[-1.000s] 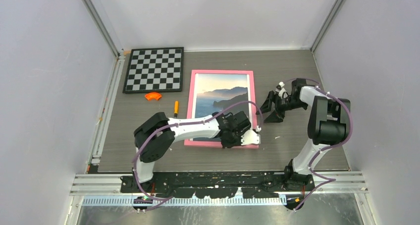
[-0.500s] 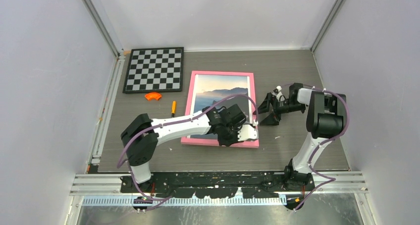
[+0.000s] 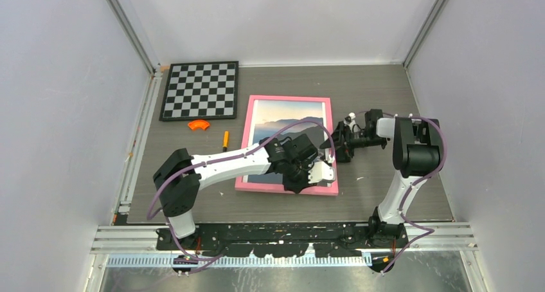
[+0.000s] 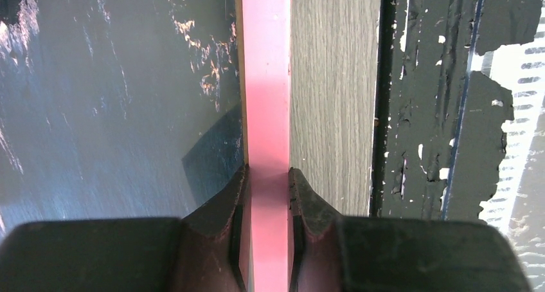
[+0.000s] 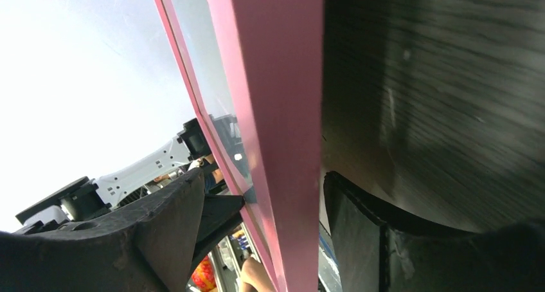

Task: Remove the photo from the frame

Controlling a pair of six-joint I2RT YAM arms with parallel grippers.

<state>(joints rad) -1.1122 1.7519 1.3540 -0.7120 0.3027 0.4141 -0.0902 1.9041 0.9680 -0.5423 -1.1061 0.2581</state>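
Pink-bordered, the large rectangular picture frame [image 3: 289, 98] lies face up in the middle of the grey wood-grain desk [image 3: 373, 86], with its long sides running away from the arms. The left end effector [image 4: 268, 179] sits on the near short rail, toward its right corner. Its dark fingers [image 4: 225, 205] are drawn in tight against both sides of the pink strip and pinch it. The right end effector [image 5: 263, 195] is at the frame's right long rail, about halfway along. Its jaws stand wide, with the pink rail passing between them, and neither finger is plainly pressing on it.

The seascape photo [image 3: 283, 121] is inside the frame behind the glazing. It has a pale orange sky fading to blue at the far end, dark headlands across the middle and deep blue water at the near end. In the left wrist view the water is almost navy, streaked with white glare. The right wrist view shows the glazing throwing back reflections.

A black-and-white chessboard [image 3: 200, 90] lies at the far left of the desk. Just in front of it are a small orange curved piece [image 3: 198, 125] and a short orange-handled tool [image 3: 225, 139], both well clear of the frame.
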